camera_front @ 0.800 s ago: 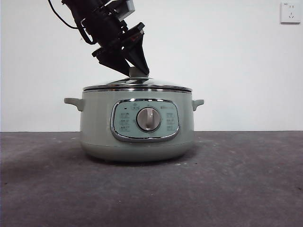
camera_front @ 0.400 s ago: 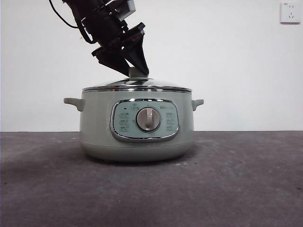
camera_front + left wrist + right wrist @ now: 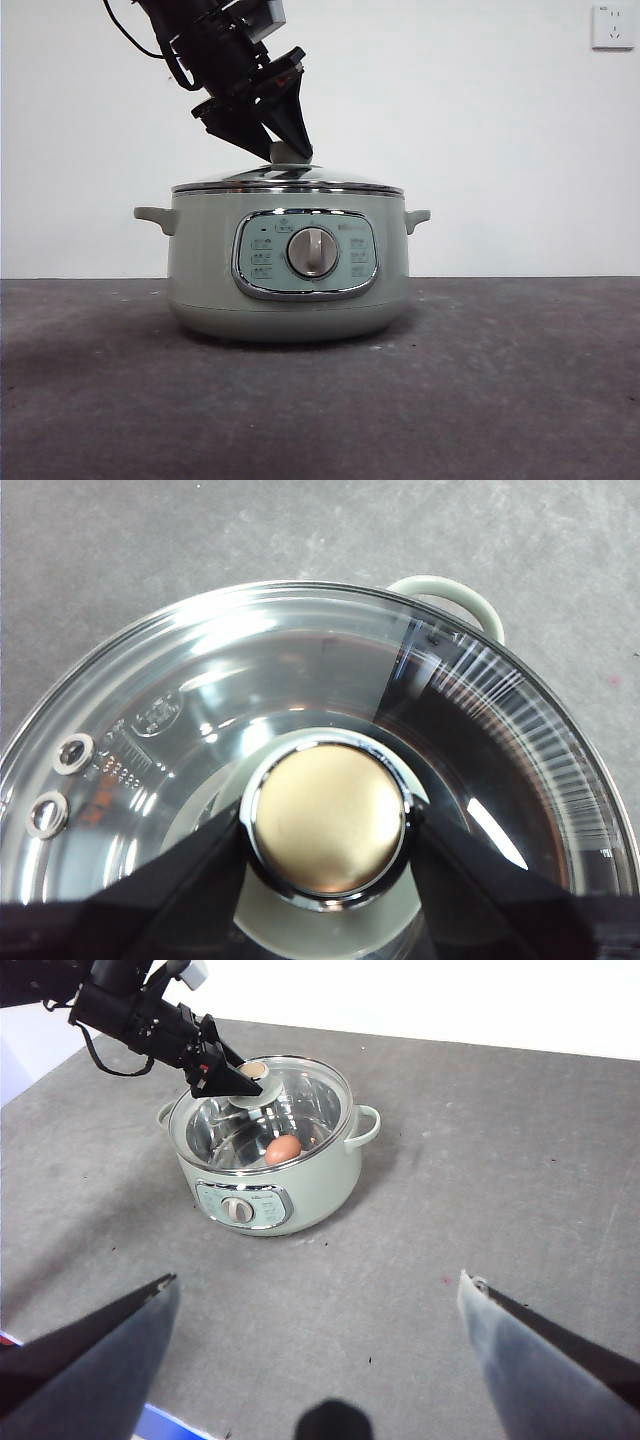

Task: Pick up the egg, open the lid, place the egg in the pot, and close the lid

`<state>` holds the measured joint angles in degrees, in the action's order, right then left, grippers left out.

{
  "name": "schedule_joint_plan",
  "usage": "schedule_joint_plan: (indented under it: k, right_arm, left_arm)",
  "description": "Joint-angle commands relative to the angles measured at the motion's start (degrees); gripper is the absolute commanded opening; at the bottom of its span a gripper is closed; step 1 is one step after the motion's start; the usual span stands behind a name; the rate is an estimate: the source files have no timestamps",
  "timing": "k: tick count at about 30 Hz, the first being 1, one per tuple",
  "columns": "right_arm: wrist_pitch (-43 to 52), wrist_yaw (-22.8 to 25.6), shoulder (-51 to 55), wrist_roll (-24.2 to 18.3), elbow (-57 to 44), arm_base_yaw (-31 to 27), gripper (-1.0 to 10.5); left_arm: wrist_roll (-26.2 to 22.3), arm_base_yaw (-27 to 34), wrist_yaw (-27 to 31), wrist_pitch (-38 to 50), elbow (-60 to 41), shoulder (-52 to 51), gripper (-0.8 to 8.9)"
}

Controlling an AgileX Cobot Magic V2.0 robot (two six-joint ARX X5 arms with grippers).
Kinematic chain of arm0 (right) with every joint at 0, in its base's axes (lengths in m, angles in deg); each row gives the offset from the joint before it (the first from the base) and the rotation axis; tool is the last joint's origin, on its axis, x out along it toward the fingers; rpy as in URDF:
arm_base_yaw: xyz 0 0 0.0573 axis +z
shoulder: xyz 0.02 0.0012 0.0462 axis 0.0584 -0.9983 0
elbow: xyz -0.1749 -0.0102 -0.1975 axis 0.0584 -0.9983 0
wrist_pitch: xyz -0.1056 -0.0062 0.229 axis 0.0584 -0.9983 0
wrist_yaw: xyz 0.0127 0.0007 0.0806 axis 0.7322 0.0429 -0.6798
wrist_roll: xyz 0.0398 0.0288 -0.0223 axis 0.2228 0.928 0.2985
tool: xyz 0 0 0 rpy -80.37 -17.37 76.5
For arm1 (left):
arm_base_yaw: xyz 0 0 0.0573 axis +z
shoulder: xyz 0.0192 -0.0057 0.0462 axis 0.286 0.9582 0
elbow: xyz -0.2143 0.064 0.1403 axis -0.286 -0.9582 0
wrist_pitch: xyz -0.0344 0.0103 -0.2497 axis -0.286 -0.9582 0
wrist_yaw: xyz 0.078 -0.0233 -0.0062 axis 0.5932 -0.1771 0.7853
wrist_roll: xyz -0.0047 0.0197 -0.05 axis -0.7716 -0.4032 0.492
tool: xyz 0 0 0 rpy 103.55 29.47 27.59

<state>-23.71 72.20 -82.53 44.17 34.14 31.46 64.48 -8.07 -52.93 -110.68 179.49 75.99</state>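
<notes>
- Since the earlier front frames the lid [image 3: 288, 181] has edged slightly toward the left of the frame and the arm above it sits at the same height; the pot has not shifted.
- Table [image 3: 520, 400]: dark grey and speckled, filling the lower part of the front frame with bare surface on both sides of the pot and in front of it; in the right wrist view its far edge meets a white wall.
- Pot [image 3: 288, 270]: centre of the front frame, dial facing the camera, side handles sticking out left and right, well apart from any table edge.
- Lid: resting on the pot's rim, glass clear enough to see inside.
- Left gripper [image 3: 285, 150]: reaching down from the upper left of the front frame, jaws clamped on either side of the lid's knob [image 3: 325, 820], as the left wrist view shows.
- Right gripper [image 3: 315, 1295]: raised well apart from the pot, jaws spread wide and empty.
- Egg [image 3: 283, 1149]: inside the pot, seen through the glass.
- Wall socket [image 3: 612, 26]: upper right corner of the front frame.
</notes>
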Motion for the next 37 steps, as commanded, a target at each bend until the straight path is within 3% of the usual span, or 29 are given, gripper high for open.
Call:
schedule_joint_plan:
  k: [1, 13, 21, 31, 37]
  right_arm:
    - [-1.55, 0.26, 0.24, 0.46, -0.42, 0.04, 4.7]
    - [-1.53, 0.26, 0.22, 0.46, -0.42, 0.04, 4.7]
    - [-1.55, 0.26, 0.22, 0.44, -0.42, 0.04, 4.7]
    - [-1.55, 0.24, 0.15, 0.39, -0.42, 0.04, 4.7]
    - [-1.55, 0.24, 0.15, 0.22, -0.42, 0.04, 4.7]
  left_arm:
    - [-0.04, 0.15, 0.57, -2.58, -0.68, 0.66, 4.91]
    - [0.61, 0.44, 0.57, -3.15, -0.55, -3.78, 4.91]
    - [2.49, 0.39, -0.02, -11.89, -0.55, -14.14, 4.9]
    - [8.22, 0.37, -12.68, -24.59, -0.55, -28.68, 4.9]
    - [8.2, 0.37, -13.38, -29.88, -0.55, -35.04, 4.9]
